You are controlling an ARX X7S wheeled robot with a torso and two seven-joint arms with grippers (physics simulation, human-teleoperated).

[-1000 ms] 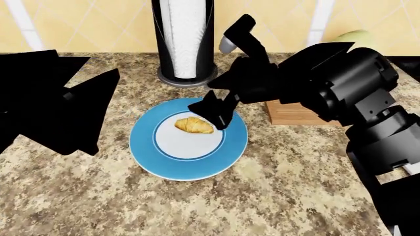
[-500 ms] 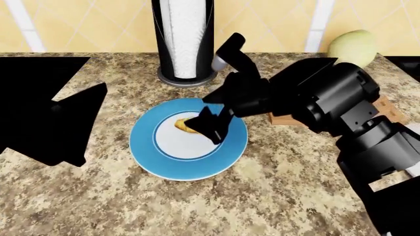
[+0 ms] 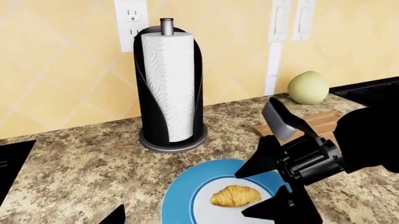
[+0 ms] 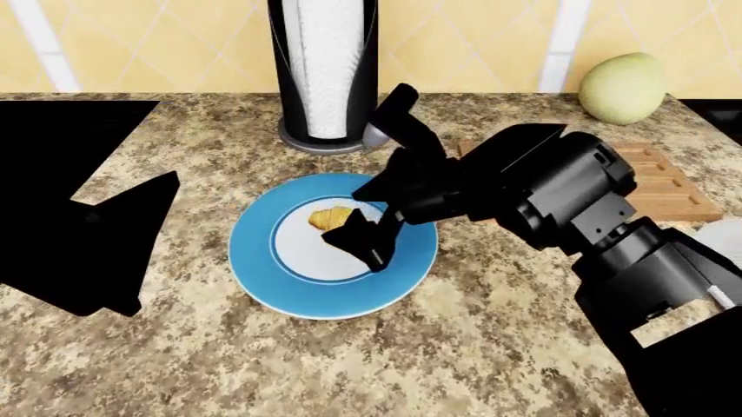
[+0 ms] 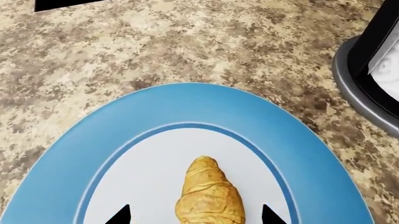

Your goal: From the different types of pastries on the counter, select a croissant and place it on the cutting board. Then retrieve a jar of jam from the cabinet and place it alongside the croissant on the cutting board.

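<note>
The golden croissant (image 5: 209, 193) lies on the white middle of a blue-rimmed plate (image 4: 261, 261) on the granite counter (image 4: 487, 347). My right gripper (image 4: 357, 219) is open and low over the plate, one fingertip (image 5: 119, 215) on each side of the croissant (image 4: 328, 215), not touching it. The grooved wooden cutting board (image 4: 666, 187) lies bare at the right, behind my right arm. My left gripper (image 4: 145, 243) hangs open left of the plate, holding nothing; one fingertip (image 3: 116, 217) shows in the left wrist view. The jar of jam is out of view.
A paper towel roll in a black holder (image 4: 327, 74) stands just behind the plate, close to my right wrist. A pale green round fruit (image 4: 624, 87) sits by the tiled wall behind the board. The black stove top (image 3: 374, 86) begins at the far right.
My right gripper has come down and to the left, from beside the croissant to straddling it. My right arm shifted off the cutting board and fruit, which now show.
</note>
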